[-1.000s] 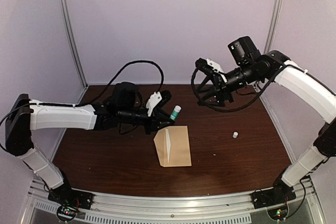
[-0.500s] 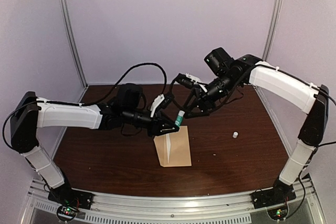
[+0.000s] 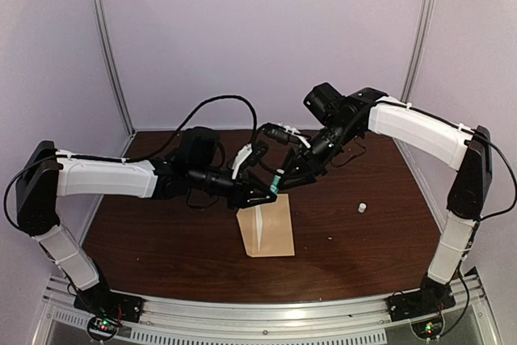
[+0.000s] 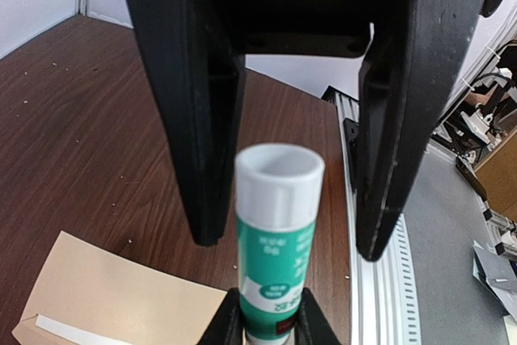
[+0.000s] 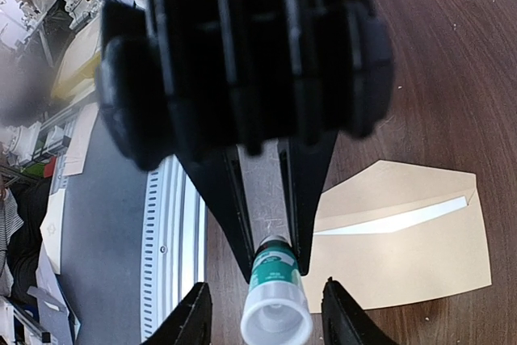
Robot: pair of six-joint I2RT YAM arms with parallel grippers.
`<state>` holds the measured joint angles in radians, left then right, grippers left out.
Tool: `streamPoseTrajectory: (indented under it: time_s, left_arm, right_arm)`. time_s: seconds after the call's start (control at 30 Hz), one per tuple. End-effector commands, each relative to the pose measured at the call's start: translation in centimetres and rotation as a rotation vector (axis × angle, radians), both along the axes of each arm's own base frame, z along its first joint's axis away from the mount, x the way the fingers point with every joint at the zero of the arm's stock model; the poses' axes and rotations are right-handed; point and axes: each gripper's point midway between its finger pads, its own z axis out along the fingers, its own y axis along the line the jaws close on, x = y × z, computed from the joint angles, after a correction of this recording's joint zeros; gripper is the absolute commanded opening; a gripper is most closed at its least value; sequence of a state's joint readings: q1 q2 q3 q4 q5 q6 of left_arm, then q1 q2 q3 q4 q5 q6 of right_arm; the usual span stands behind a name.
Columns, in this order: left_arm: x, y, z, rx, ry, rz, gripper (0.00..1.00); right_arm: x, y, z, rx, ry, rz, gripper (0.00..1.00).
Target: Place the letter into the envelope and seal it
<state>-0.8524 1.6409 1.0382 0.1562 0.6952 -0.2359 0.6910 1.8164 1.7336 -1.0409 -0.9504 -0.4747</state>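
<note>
Tan kraft paper comes first: the envelope lies flat on the dark wooden table, near the middle and a little right of centre. A pale strip runs along it. I cannot tell whether that is the letter's edge showing or part of the flap, and I see no separate cream sheet anywhere.

I judge the envelope light, thin and floppy, and likely to skate on the smooth wood. I would pin its body flat with one finger and work only the flap's pointed edge, never pinch the middle.

Off to the right, well apart, sits a small white cap.

Just beyond the envelope's far edge, the left gripper is clamped on the lower body of a green-and-white glue stick, white end pointing away from it. The tube looks rigid and slick, so a squeeze across the barrel suits it.

Farther on, the right gripper has its jaws spread wide, one either side of the stick's white end. They hold nothing, and I cannot tell whether they touch it.
</note>
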Motion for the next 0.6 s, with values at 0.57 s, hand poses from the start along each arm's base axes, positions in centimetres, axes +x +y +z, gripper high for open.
streamPoseTrajectory:
  time_s: [0.57]
  left_arm:
    - [0.26,-0.85,1.80,-0.059,-0.008,-0.024,0.13]
  right_arm:
    - [-0.99,0.95,1.07,0.033,-0.008,0.024,0.34]
